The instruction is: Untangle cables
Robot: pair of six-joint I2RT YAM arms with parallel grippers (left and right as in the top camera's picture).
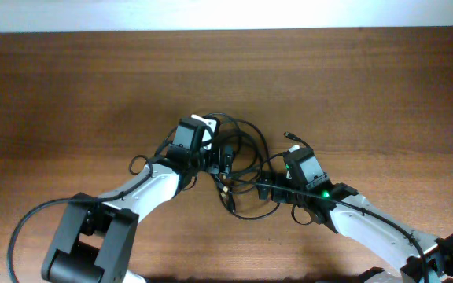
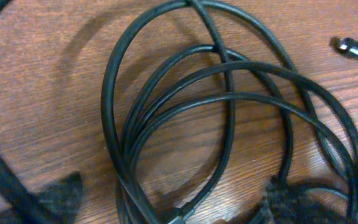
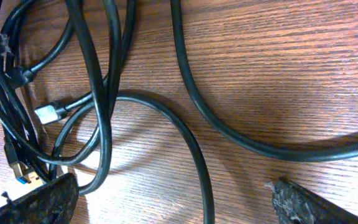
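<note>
The cables (image 1: pixel 248 149) lie as a tangle of thin black loops at the table's middle, between my two arms. My left gripper (image 1: pixel 222 161) is open and low over the tangle's left side. In the left wrist view several loops (image 2: pixel 229 99) run between its spread fingers (image 2: pixel 173 208), and a loose plug (image 2: pixel 355 48) lies at the top right. My right gripper (image 1: pixel 267 188) is open at the tangle's right side. In the right wrist view one strand (image 3: pixel 194 149) passes between its fingers (image 3: pixel 176 202). A silver-tipped plug (image 3: pixel 47 113) and a gold-tipped plug (image 3: pixel 18 171) lie to the left.
The wooden table (image 1: pixel 69 94) runs to a white strip along the far edge. A cable end with a plug (image 1: pixel 291 137) sticks out toward the back right of the tangle. Thicker arm wires loop at the left (image 1: pixel 30 228).
</note>
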